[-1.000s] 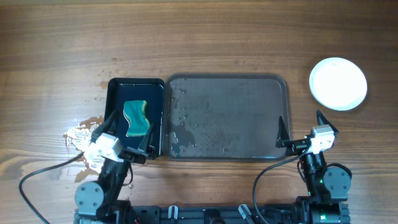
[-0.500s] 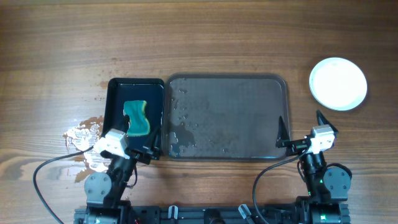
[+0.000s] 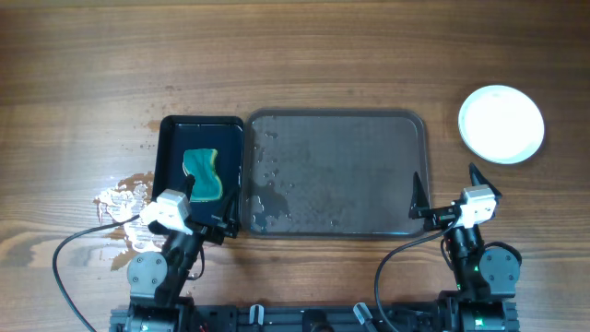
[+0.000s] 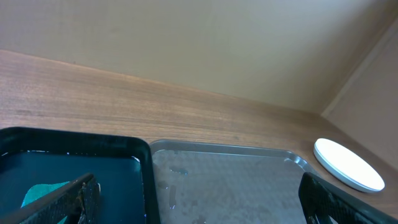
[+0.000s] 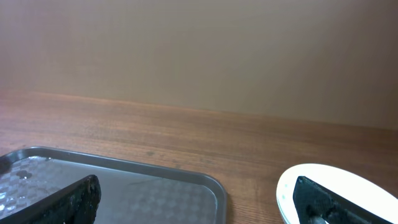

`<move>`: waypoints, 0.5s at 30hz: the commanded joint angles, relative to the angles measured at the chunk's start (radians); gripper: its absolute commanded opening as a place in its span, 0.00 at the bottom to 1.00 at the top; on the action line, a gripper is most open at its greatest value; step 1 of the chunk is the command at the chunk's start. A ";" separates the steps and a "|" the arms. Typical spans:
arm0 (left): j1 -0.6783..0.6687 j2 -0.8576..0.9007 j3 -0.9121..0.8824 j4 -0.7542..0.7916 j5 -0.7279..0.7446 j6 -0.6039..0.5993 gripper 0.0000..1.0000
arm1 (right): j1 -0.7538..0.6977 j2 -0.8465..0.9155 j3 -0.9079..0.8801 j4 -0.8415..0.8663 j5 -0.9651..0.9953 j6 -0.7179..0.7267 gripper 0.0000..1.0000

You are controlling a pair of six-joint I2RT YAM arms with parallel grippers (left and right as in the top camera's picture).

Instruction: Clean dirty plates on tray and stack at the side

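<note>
The dark grey tray [image 3: 419, 129] lies at table centre, wet with droplets, and no plate is on it. It also shows in the left wrist view [image 4: 217, 147] and the right wrist view [image 5: 124, 163]. The white plates [image 3: 501, 124] sit as one pile on the wood to the right of the tray. The pile shows in the left wrist view [image 4: 348, 165] and the right wrist view [image 5: 354, 177], with no blue smear visible. My left gripper [image 3: 205, 205] [image 4: 196, 205] is open and empty over the basin's near right corner. My right gripper [image 3: 449, 184] [image 5: 199, 205] is open and empty at the tray's near right corner.
A glossy black basin [image 3: 168, 148] [image 4: 74, 134] holding water and a green sponge [image 3: 203, 175] [image 4: 43, 190] touches the tray's left side. A wet patch [image 3: 124, 198] marks the wood left of the basin.
My left arm has shifted a little to the right and settled near the basin's front. The right arm, tray and plates have not moved.
</note>
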 commanded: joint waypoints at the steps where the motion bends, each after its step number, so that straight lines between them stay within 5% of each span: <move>1: 0.007 -0.008 -0.003 -0.005 0.009 -0.008 1.00 | 0.004 -0.006 -0.001 0.002 0.010 -0.018 1.00; 15: 0.007 -0.008 -0.003 -0.005 0.008 -0.008 1.00 | 0.004 -0.006 -0.001 0.003 0.010 -0.018 1.00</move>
